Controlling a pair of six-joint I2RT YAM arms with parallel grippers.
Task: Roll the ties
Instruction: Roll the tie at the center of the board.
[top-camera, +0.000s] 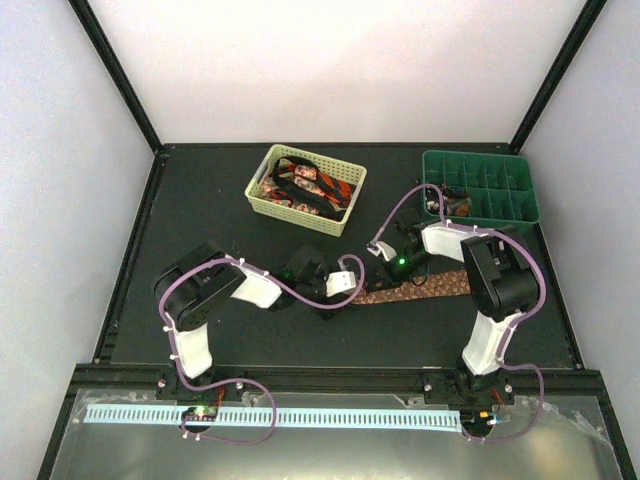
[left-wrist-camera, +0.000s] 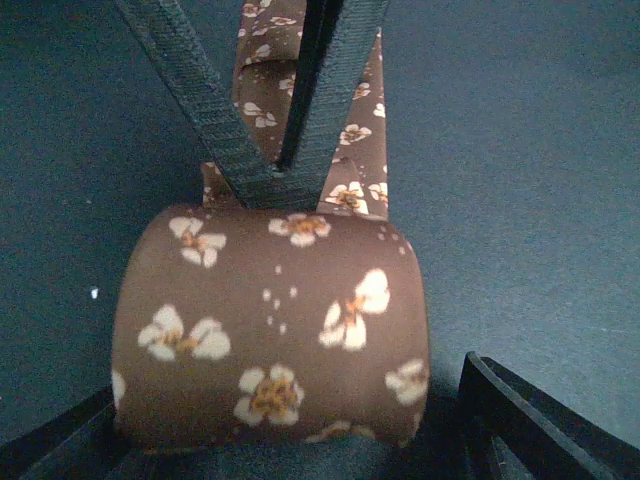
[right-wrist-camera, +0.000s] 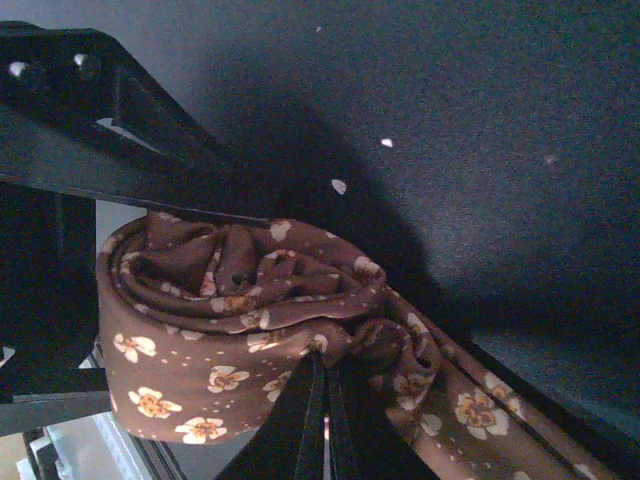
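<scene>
A black table (top-camera: 200, 210) fills the floor. A yellow basket (top-camera: 290, 213) with little holes sits at the back of the table, near the middle. A green tray (top-camera: 482, 218) with many small boxes sits in the table's back right corner. A long white strip (top-camera: 330, 416) lies along the table's front edge.

To my eye the brown tie (left-wrist-camera: 270, 340) is a warm chocolate, scattered with cream blossoms that have orange-tan hearts, with tiny pale dots sprinkled between them. Up at eleven o'clock on the table (top-camera: 200, 200), the red-and-black ties (top-camera: 305, 187) carry paler flecks, and their basket (top-camera: 262, 203) is a pale yellow lattice. At two o'clock the divided tray (top-camera: 480, 160) is deep green. The table top is matte black. The left arm (top-camera: 200, 300) and right arm (top-camera: 495, 275) mix black and white shells, looped with lilac cable (top-camera: 395, 210); a small green light (top-camera: 400, 264) glows on the right one. The walls (top-camera: 330, 70) are plain off-white
</scene>
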